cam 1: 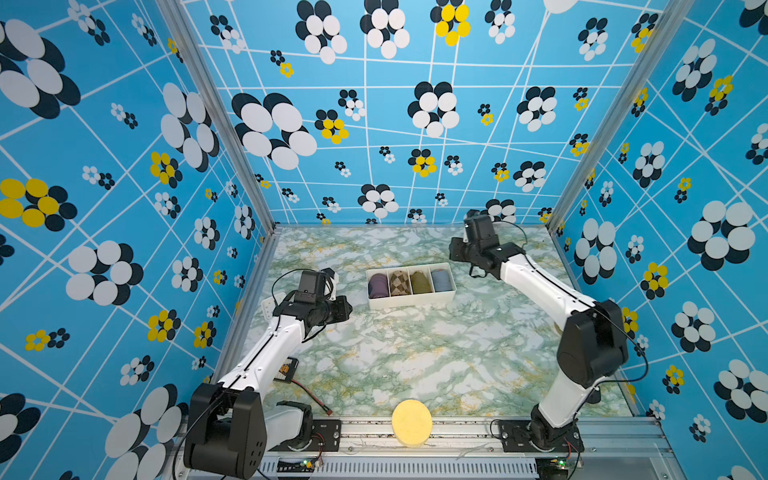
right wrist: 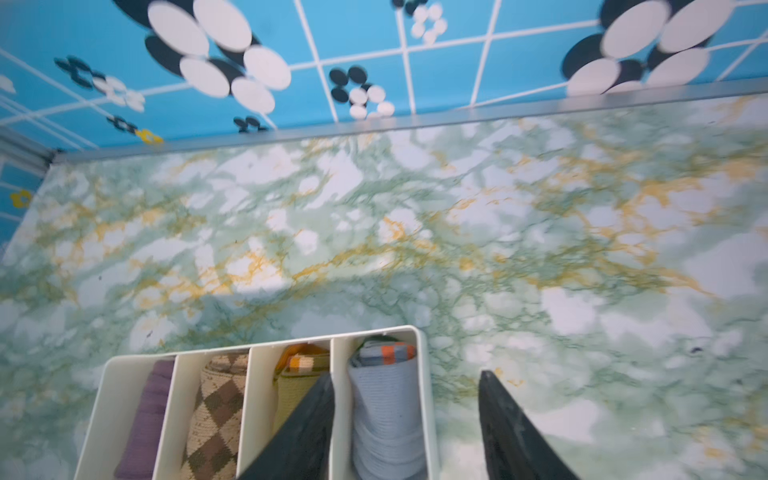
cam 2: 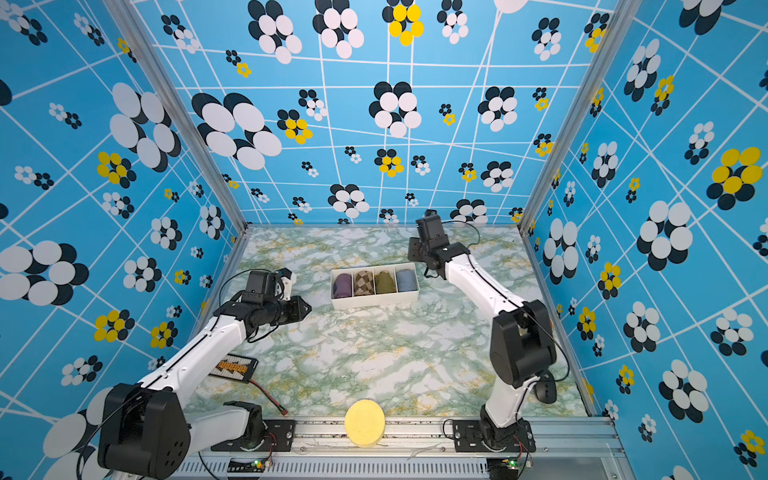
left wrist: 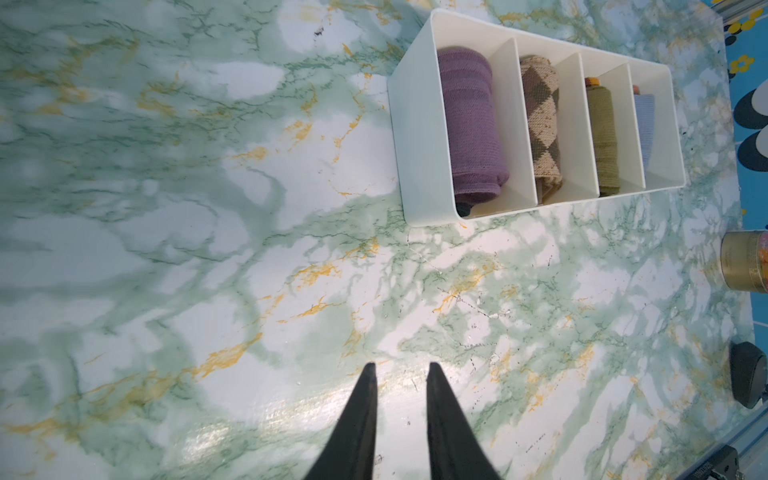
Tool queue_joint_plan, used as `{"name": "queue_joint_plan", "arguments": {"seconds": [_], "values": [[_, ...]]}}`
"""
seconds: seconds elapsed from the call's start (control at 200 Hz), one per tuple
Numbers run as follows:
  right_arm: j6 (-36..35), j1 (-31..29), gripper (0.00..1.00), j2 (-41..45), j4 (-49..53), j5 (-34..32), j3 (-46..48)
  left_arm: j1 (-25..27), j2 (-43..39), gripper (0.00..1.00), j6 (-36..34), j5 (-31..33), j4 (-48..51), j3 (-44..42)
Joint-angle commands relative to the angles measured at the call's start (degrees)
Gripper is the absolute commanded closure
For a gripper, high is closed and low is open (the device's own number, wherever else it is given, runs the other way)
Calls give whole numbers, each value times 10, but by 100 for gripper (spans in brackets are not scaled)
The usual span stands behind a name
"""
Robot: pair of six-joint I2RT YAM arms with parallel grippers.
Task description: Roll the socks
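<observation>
The socks are a grey-blue ribbed roll with an orange stripe at one end. They lie in the end compartment of the white divided tray, on its right in both top views. In the left wrist view the socks show as a pale sliver. My right gripper hangs open above that end of the tray, its fingers straddling the roll and the tray's end wall without touching the roll. My left gripper hovers over bare table left of the tray, its fingers narrowly apart and empty.
Purple, brown-and-cream checkered and olive rolls fill the other compartments. A yellow round sponge sits on the front rail. A battery pack lies under the left arm. A gold tin and a black mouse sit near the right wall.
</observation>
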State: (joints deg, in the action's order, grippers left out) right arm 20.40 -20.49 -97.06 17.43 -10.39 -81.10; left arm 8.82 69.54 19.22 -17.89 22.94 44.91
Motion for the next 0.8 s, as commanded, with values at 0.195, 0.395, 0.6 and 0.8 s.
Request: {"name": "queue_joint_plan", "arguments": {"seconds": [0.195, 0.395, 0.6, 0.8], "values": [[-58, 152, 29, 160, -162, -27, 268, -6, -59, 74, -4, 38, -48, -42], [-148, 164, 27, 188, -362, -76, 424, -6, -67, 74, -1, 43, -66, -56], [-170, 175, 27, 149, -411, -105, 448, -6, -88, 74, 4, 60, -76, -67], [-170, 177, 27, 128, -572, -87, 540, -6, -105, 74, -5, 94, -89, -70]]}}
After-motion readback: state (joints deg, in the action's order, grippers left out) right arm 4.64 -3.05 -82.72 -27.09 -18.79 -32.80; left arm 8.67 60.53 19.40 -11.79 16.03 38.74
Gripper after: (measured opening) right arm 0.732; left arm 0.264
